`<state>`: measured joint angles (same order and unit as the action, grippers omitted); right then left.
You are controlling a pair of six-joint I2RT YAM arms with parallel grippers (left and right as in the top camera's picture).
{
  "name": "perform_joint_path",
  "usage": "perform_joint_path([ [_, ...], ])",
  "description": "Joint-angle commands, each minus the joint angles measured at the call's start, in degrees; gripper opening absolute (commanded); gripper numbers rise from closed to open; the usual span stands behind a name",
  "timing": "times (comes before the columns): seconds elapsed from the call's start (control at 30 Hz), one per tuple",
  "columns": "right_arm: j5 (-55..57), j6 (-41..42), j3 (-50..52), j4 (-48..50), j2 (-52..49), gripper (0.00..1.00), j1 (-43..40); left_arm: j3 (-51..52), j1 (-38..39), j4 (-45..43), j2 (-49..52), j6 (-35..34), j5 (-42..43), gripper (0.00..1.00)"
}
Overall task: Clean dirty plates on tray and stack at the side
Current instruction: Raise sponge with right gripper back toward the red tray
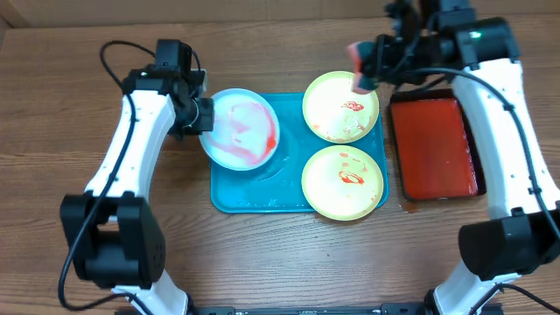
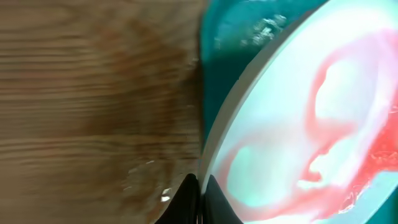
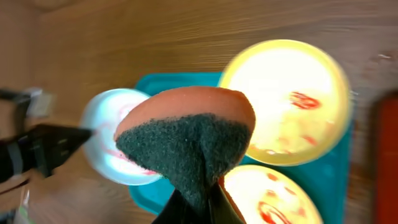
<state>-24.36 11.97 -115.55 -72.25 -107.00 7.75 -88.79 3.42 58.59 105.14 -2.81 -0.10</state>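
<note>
**A:** Overhead first. Highest up is the right end effector (image 1: 360,72), clamped on a sponge (image 1: 357,59) and hanging over the far edge of the far yellow plate (image 1: 341,107).

**B:** And the other arm?

**A:** The left end effector (image 1: 206,115) sits at the left rim of the blue-white plate (image 1: 241,129), which overhangs the left edge of the tray (image 1: 289,199). The near yellow plate (image 1: 344,182) lies flat in the tray just beside the far one. Both carry red smears. A red tray (image 1: 435,149) stands to the right on the bench (image 1: 52,105).

**B:** Left wrist view?

**A:** Nearest are its fingers (image 2: 186,208), drawn narrow at the plate's rim and apparently pinching it. The plate's face is streaked with red sauce and looks wet.

**B:** How will that plate handle?

**A:** I'd judge it thin plastic, so light and fairly stiff. It is also wet and sauce-slick, so a rim pinch could slip or let the plate pivot under scrubbing. The rim is the place to hold, since that leaves the face free for the sponge.

**B:** Right wrist?

**A:** The sponge (image 3: 186,137) fills the foreground, with its dark green scouring face toward the lens and its orange body behind. Its lower end is squeezed between the fingers (image 3: 177,214). It looks soft and yielding. The three plates and the tray show beyond it, blurred.
</note>
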Motion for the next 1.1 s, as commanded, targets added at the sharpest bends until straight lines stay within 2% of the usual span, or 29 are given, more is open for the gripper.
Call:
perform_joint_path([
  [0.0, 1.46, -0.15, -0.55, -1.11, 0.42, 0.04, -2.86, -1.38, 1.14, 0.83, -3.41, 1.14, -9.18, 0.04],
  [0.27, 4.87, -0.26, -0.52, -2.84, 0.42, 0.04, -5.79, -1.38, 8.68, 1.42, -6.29, 1.14, -22.64, 0.05],
  [0.5, 6.99, -0.26, -0.52, -3.74, 0.39, 0.04, -5.79, -1.38, 19.15, 1.11, -6.25, -0.76, -41.81, 0.04],
  [0.67, 8.2, -0.26, -0.52, -4.17, 0.42, 0.04, -5.79, -1.38, 24.85, 0.74, -6.25, -2.64, -51.21, 0.05],
  [0.8, 8.28, -0.26, -0.52, -4.28, 0.42, 0.04, -5.79, -1.38, 28.02, 0.68, -6.25, -5.42, -58.99, 0.04],
  [1.07, 8.28, -0.26, -0.52, -4.66, 0.42, 0.04, -5.79, -1.38, 33.57, -2.38, -6.25, -5.64, -72.24, 0.04],
])
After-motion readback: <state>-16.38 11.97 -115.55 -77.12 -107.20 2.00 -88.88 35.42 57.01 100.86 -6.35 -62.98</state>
